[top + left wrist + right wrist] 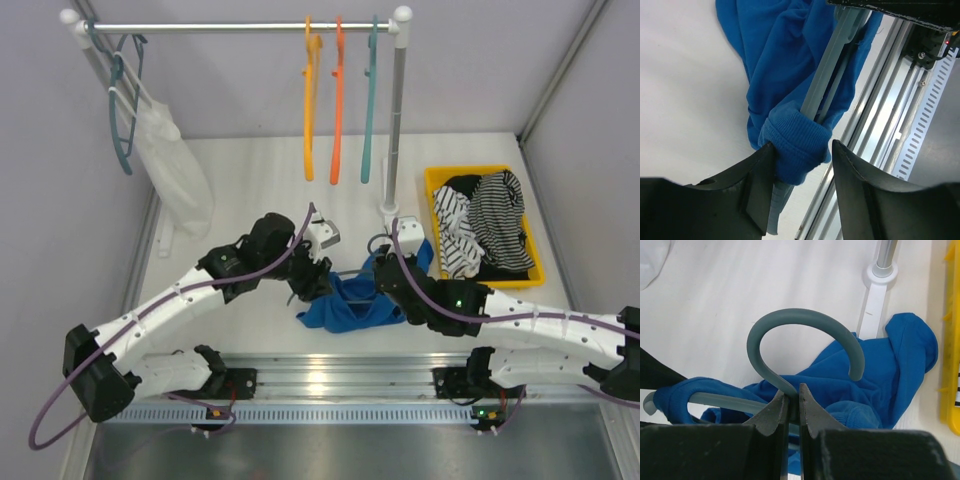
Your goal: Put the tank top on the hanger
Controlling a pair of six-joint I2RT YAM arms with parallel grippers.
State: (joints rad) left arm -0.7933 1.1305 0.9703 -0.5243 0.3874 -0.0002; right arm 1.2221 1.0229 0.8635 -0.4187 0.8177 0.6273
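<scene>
The royal-blue tank top (345,305) lies bunched on the table between my two arms. The slate-teal hanger (805,320) is threaded into it; its hook sticks out and one arm runs under the fabric (827,75). My right gripper (794,397) is shut on the hanger's neck just below the hook, at the top's right side (388,275). My left gripper (802,160) is open around a ribbed blue strap edge (795,140) bunched on the hanger's end; the fabric touches one finger, the other stands apart. It sits at the top's left side (312,282).
A clothes rail (240,26) at the back carries a yellow-orange (310,100), an orange (337,100) and a teal hanger (370,100), plus a white garment (175,165) at left. Its post base (390,212) stands by the top. A yellow bin (535,275) holds striped garments. A metal rail (330,375) runs along the near edge.
</scene>
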